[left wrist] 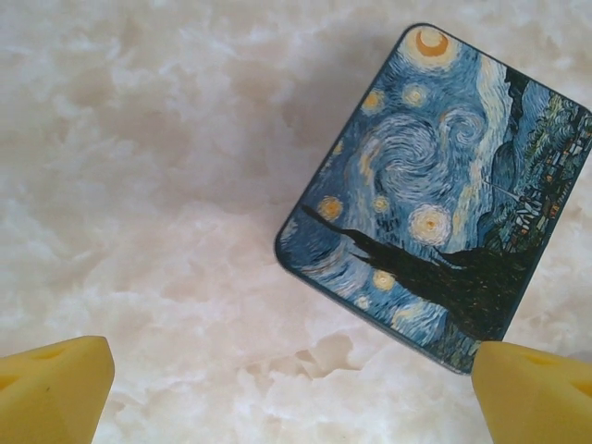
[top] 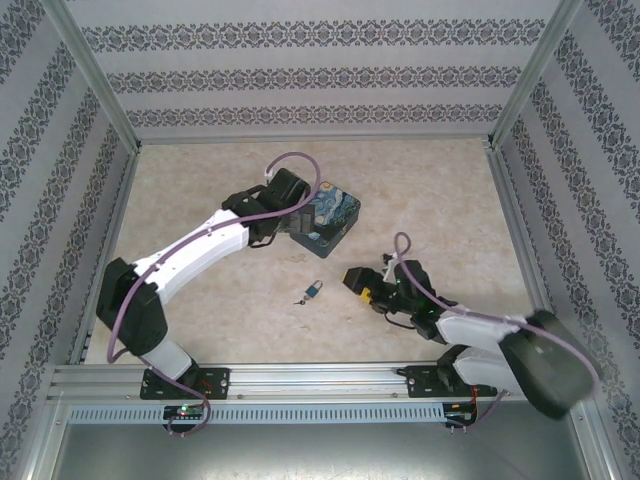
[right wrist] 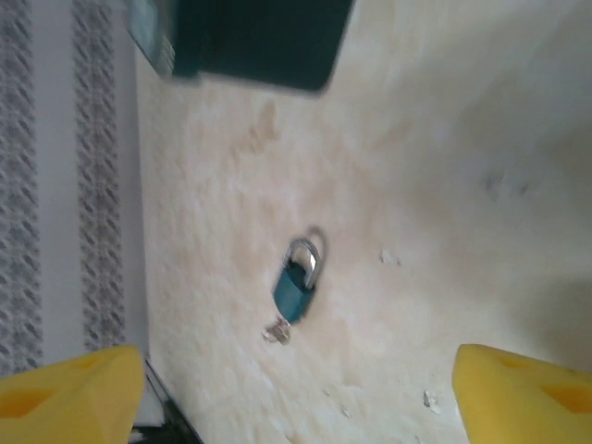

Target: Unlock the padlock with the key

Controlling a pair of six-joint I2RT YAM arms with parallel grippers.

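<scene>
The padlock (top: 314, 290), a tiny blue body with a silver shackle, lies flat on the marbled table between the two arms. The key (top: 302, 300) sticks out at the foot of its body. In the right wrist view the padlock (right wrist: 298, 277) and the key (right wrist: 277, 330) lie in blur ahead of my right gripper (right wrist: 296, 407). That gripper is open, nothing between its yellow fingertips (right wrist: 65, 398). From above, the right gripper (top: 358, 285) sits just right of the padlock, apart from it. My left gripper (left wrist: 291, 398) hangs open over bare table.
A dark rectangular tin (top: 326, 218) with a starry-night picture lies behind the padlock, and the left gripper (top: 275, 232) hovers at its left side. The tin (left wrist: 444, 185) fills the upper right of the left wrist view. Patterned walls and metal rails enclose the table.
</scene>
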